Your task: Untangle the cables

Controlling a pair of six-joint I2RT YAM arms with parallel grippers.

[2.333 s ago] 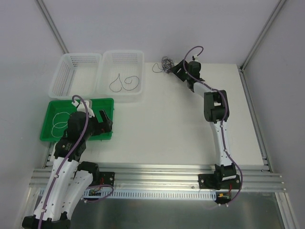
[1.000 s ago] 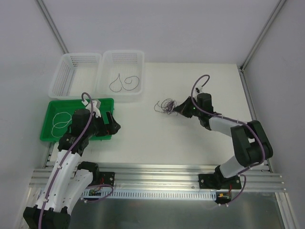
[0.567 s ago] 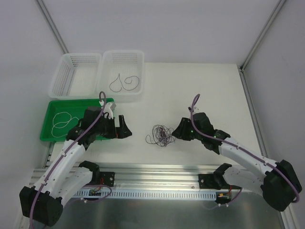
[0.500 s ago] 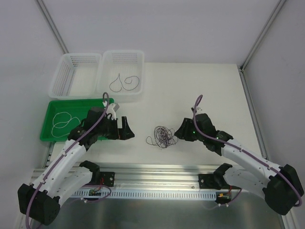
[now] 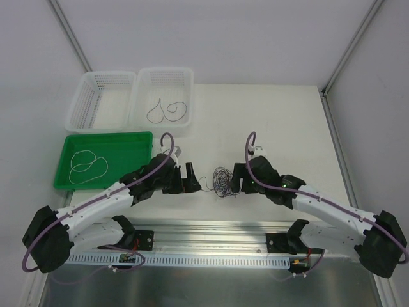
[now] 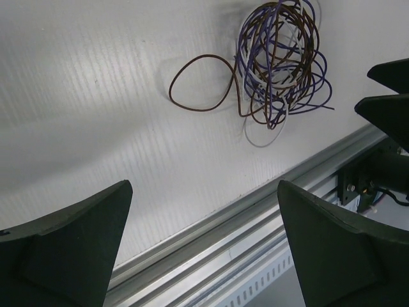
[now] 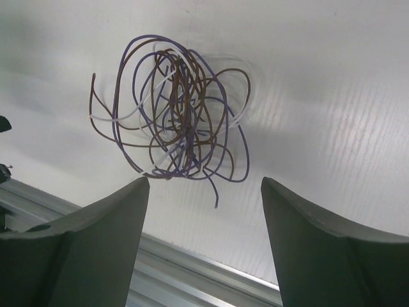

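Observation:
A tangle of thin purple, brown and white cables [image 5: 220, 181] lies on the white table near its front edge. My left gripper [image 5: 194, 179] stands just left of it, open and empty. My right gripper [image 5: 238, 179] stands just right of it, open, with nothing between its fingers. In the left wrist view the cables [image 6: 281, 57] lie ahead and to the right of the left gripper [image 6: 203, 192], and one brown loop sticks out to the left. In the right wrist view the cables [image 7: 176, 121] lie just beyond the right gripper [image 7: 204, 185], clear of both fingers.
A white basket [image 5: 185, 77] at the back left holds one dark looped cable [image 5: 167, 112]. Beside it stands a second white basket [image 5: 89, 83]. A green tray [image 5: 137, 141] holds a white cable [image 5: 86, 163]. The aluminium rail [image 5: 211, 230] runs along the front edge.
The right gripper pulled the tangle from the far side of the table to the front edge, then opened and let it go. The left arm swung from the green tray to the tangle.

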